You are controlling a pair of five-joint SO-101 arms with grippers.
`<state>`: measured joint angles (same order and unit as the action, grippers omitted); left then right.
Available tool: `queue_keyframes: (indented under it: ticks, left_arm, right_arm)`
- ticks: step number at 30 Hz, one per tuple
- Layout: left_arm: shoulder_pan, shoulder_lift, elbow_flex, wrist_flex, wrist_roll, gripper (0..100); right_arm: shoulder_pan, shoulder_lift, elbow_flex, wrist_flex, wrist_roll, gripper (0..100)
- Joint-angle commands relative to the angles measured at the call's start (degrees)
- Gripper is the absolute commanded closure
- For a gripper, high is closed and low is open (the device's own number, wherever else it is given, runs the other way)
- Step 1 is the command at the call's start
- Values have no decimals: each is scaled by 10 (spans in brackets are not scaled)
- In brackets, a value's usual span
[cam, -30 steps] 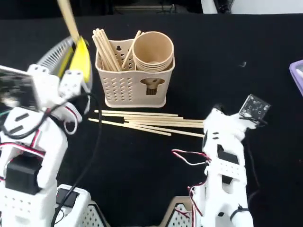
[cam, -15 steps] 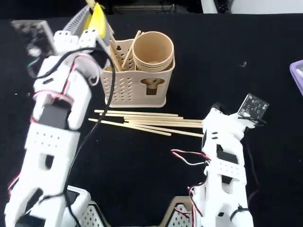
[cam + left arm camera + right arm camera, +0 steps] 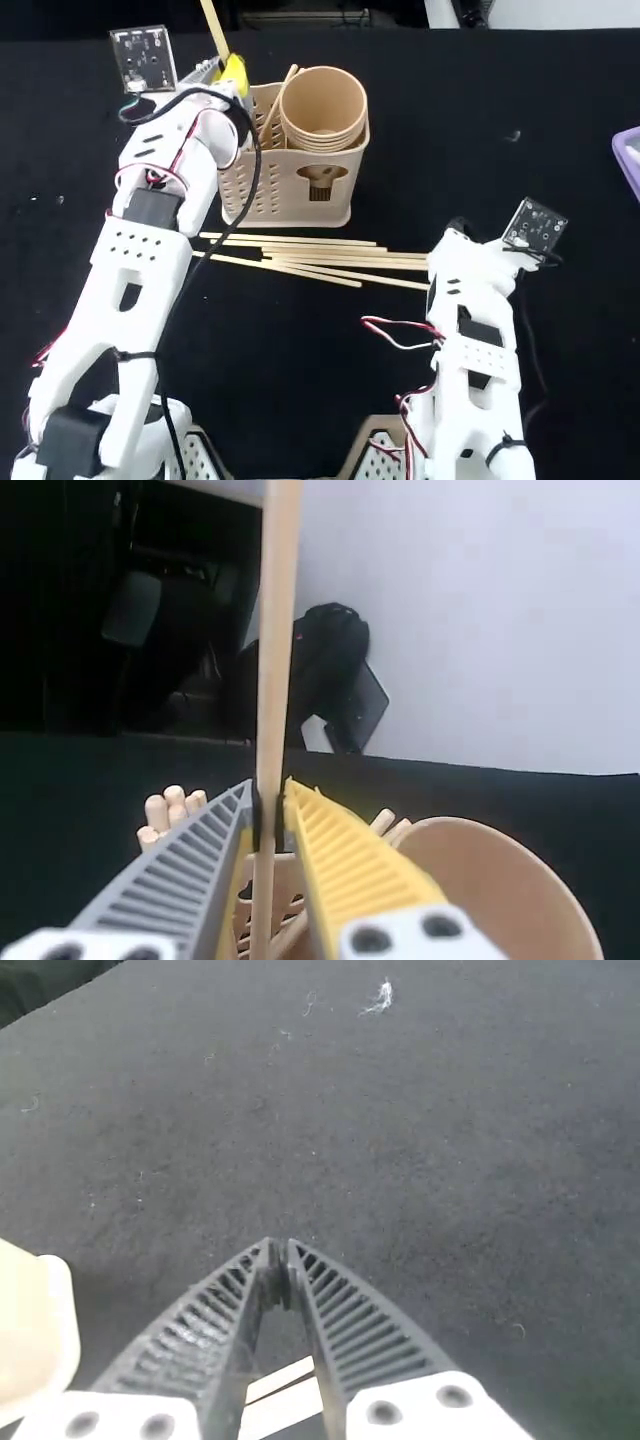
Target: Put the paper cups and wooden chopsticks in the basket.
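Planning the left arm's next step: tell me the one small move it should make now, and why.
Probably lower a little, then open: the left gripper clamps one chopstick upright over the basket compartment holding the stored chopsticks, beside the cups.

Your left gripper point(image 3: 229, 71), chopstick point(image 3: 214, 25) pinched in it, swung from the frame's left edge up-right to the basket's point(image 3: 290, 195) upper-left corner.

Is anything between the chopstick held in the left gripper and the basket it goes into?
Nothing visible. The left gripper holds the wooden chopstick upright over the beige slotted plastic basket, beside other standing chopsticks; the stacked paper cups fill the other compartment.
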<state>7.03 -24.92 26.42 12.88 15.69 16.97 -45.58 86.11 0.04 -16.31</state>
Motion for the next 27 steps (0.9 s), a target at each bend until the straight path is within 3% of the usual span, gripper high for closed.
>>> queue_keyframes:
  ticks: [1, 4, 13, 17, 21, 24, 27]
  left_arm:
    - [-6, -3, 3, -8, 4, 927]
    - [-16, -3, 13, -9, 4, 847]
    - [-65, -59, 17, -3, 4, 842]
    - [-101, -161, 21, 80, 4, 842]
    - [-138, -276, 57, 214, 4, 842]
    - [-174, -362, 123, 315, 4, 845]
    - [-230, -447, 228, 354, 4, 900]
  right_arm:
    - [-10, 0, -5, -15, 6, 983]
    - [-19, 0, -4, -15, 48, 983]
    - [-40, 0, 0, -16, 73, 983]
    - [-40, 0, 0, -16, 73, 983]
    - [-39, -2, 3, -16, 73, 986]
    - [-20, -3, 3, -14, 73, 984]
    - [-12, -3, 2, -11, 73, 983]
